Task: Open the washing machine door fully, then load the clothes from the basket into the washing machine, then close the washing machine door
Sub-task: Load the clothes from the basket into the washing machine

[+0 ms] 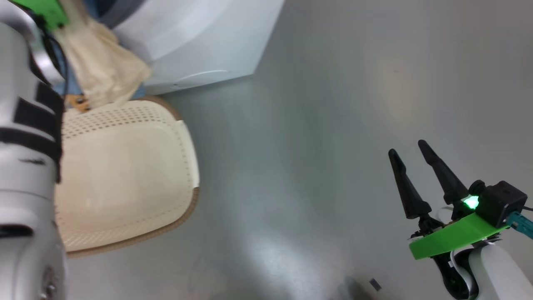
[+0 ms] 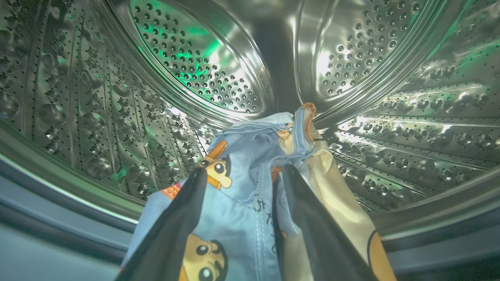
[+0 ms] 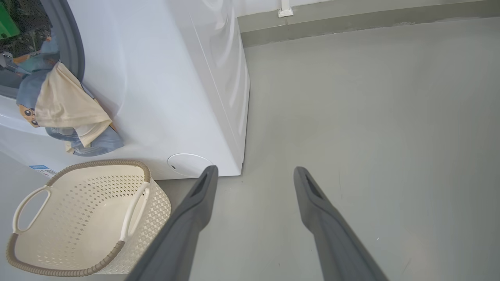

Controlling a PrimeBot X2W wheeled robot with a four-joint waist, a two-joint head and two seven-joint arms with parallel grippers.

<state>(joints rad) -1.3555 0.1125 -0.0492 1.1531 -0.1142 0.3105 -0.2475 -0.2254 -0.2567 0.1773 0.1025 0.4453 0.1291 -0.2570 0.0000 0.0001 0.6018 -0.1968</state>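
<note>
The washing machine [image 3: 168,97] is open, with the empty basket [image 3: 58,270] on the floor at its front. The clothes [image 3: 62,105] straddle the drum's lip, half hanging outside. The left end effector [image 2: 244,171] is spread wide with the cloth loose between its fingers, so it should re-pinch and carry deeper. The right end effector [image 3: 254,171] is open and empty.

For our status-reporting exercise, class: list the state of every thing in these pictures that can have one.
basket: empty, upright.
clothes: partly inside the drum, hanging out over its lip.
washing machine: mouth uncovered.
left tool: open, among the clothes.
right tool: open, empty.
</note>
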